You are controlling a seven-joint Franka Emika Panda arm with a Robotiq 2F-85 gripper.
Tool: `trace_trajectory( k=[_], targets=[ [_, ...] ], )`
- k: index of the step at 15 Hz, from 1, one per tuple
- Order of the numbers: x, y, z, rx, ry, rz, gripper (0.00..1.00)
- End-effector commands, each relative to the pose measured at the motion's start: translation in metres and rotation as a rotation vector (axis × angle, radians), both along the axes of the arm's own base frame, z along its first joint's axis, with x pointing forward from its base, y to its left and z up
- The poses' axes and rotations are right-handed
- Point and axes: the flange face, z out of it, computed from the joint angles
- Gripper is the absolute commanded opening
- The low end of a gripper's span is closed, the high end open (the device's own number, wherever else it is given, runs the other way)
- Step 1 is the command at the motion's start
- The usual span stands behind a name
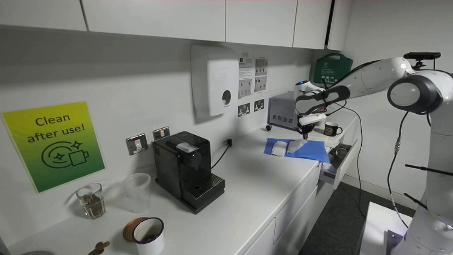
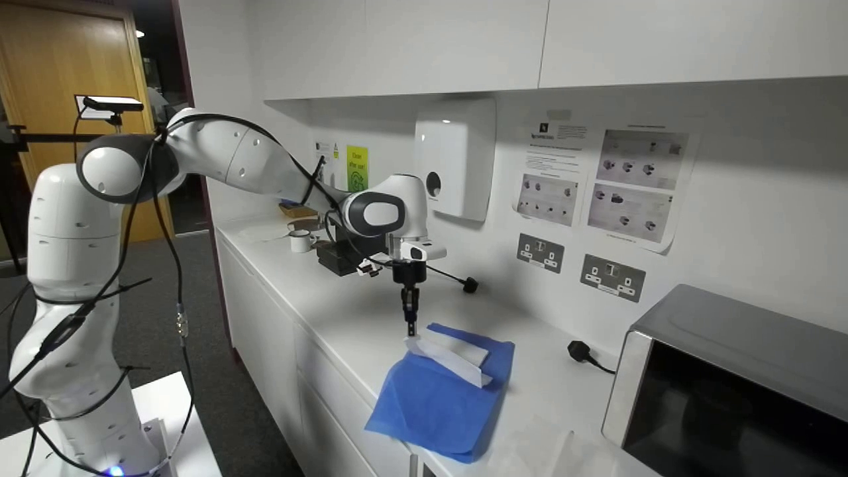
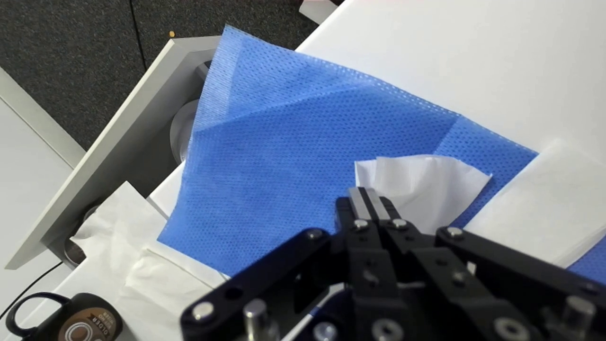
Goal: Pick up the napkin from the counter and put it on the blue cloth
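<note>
Wrist view: end effector (image 3: pixel 368 203), black, two-fingered, jaws pressed together and, by the gathered pleats at the tips, pinching one edge of a paper napkin (image 3: pixel 423 189), white, thin, creased. Location of napkin: above the blue cloth (image 3: pixel 265 156), within its outline, spreading from the tips toward this view's right and upper right. In an exterior view, its long axis slants from the tips down toward lower right, cloth beneath; gripped at one end, so nearly all its length lies to one side of the end effector, not centred under it. Whether the loose end bears on the cloth cannot be told for certain. Companion piece: folded white sheet (image 3: pixel 544 208), flat, lying over the cloth's border, just beside the napkin. Support: white worktop (image 3: pixel 450 61), the cloth's far end overhanging its front edge by an open drawer (image 3: pixel 102 156). Well apart from the napkin: black mug (image 3: pixel 90 319), with loose white paper (image 3: pixel 142 274) between mug and cloth. Condition of task, as judged: placing stage, nearly complete; the next move calls for parting the jaws so the trailing length settles where it points. Hazards, as judged: light paper clinging to the end effector on release, or sliding onto the folded sheet.
</note>
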Motion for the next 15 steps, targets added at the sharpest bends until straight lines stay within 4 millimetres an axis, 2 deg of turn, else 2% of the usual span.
trace_trajectory(
  k=[1, 5, 8, 15],
  targets=[
    [0.007, -0.001, 0.005, -0.007, 0.034, 0.003, 0.0],
    [0.017, 0.006, 0.001, 0.004, 0.071, 0.003, 0.0],
    [0.031, 0.013, -0.009, -0.044, 0.158, -0.013, 0.0],
    [0.058, 0.026, -0.012, -0.089, 0.246, -0.001, 0.0]
  ],
)
